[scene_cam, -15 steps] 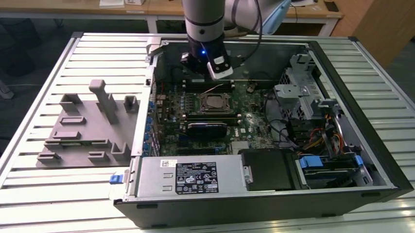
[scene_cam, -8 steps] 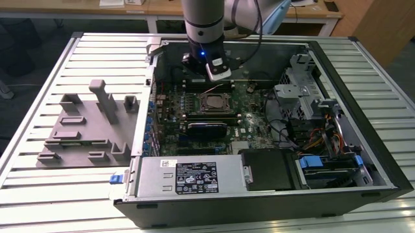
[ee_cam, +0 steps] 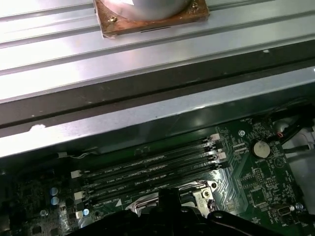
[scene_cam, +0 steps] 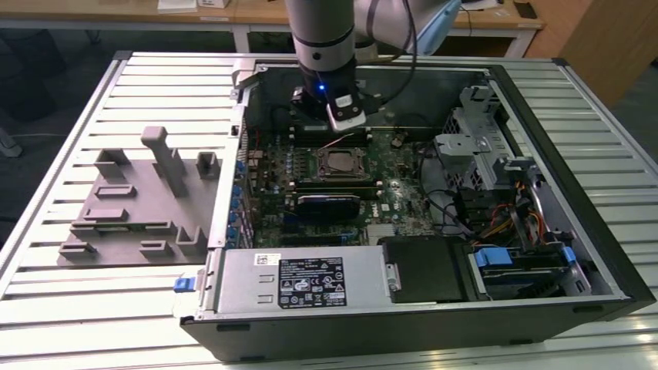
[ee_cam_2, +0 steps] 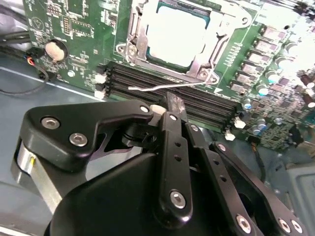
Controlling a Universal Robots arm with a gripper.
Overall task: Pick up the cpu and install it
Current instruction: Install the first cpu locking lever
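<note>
I'm hanging my gripper [scene_cam: 344, 122] inside the open computer case [scene_cam: 606, 254], over the motherboard [scene_cam: 396, 208], just past the socket [scene_cam: 340, 163] on its far side in the exterior view. The cpu [ee_cam_2: 176, 38] is sitting in that socket already, silvery top plate facing up, metal load frame around it, so it's looking placed, not carried. In the second wrist view the chip is lying just beyond my fingertips [ee_cam_2: 173, 105], with the row of black memory slots [ee_cam_2: 147, 83] between my tips and the socket. The thin socket lever [ee_cam_2: 162, 87] is sticking out across those slots, close to my tips, apart from them as far as I'm seeing. The chip is square, so no real long axis; its edges are running roughly parallel to the memory slots.

My fingers are looking brought together, tips meeting, nothing between them. I'm judging the gripper closed and empty.

Pose: my arm is coming down nearly vertical from above into the case, wrist tilted a bit so the fingertips are pointing down and toward the socket. In the first wrist view I'm looking over the memory slots toward the case wall [ee_cam: 147, 118] and the slatted metal table [ee_cam: 123, 54] beyond.

The grey fixture tray [scene_cam: 134, 208] is sitting on the table on the exterior view's left, well apart from me. The black heatsink block [scene_cam: 329, 205] is lying on the board just on the near side of the socket.
</note>
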